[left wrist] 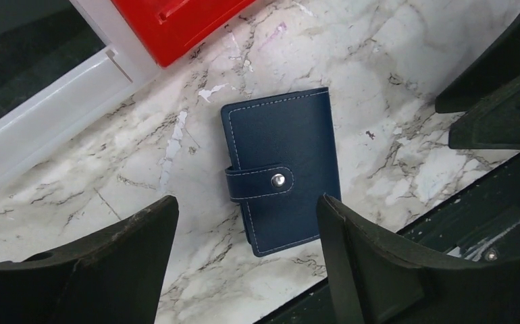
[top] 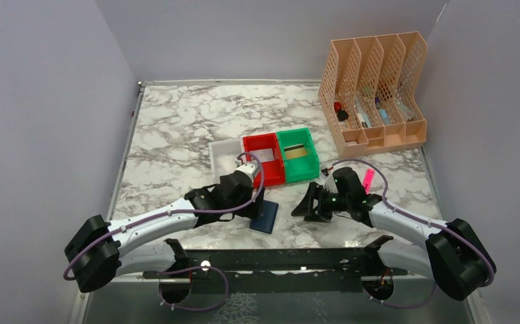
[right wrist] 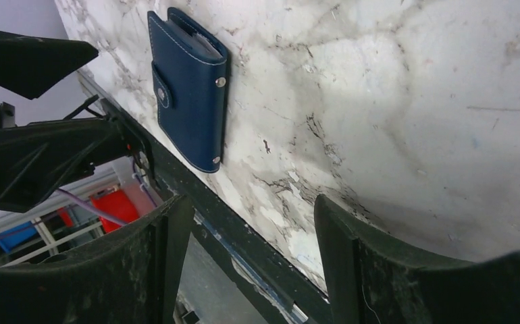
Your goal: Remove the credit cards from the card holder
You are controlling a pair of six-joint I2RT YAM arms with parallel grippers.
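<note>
The navy card holder [left wrist: 281, 172] lies flat on the marble table [top: 176, 135] near its front edge, folded closed with the snap tab fastened. The left gripper [left wrist: 245, 202] hangs over it, jaws spread wide and pinching nothing. The right gripper [right wrist: 250, 202] sits off to the holder's right, clear of it, and is likewise spread and empty.

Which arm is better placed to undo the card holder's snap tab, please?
Left, I'd judge. Its open tool hovers directly over the closed card holder, tab facing up. The right tool, also open, stands off to one side of it.
</note>
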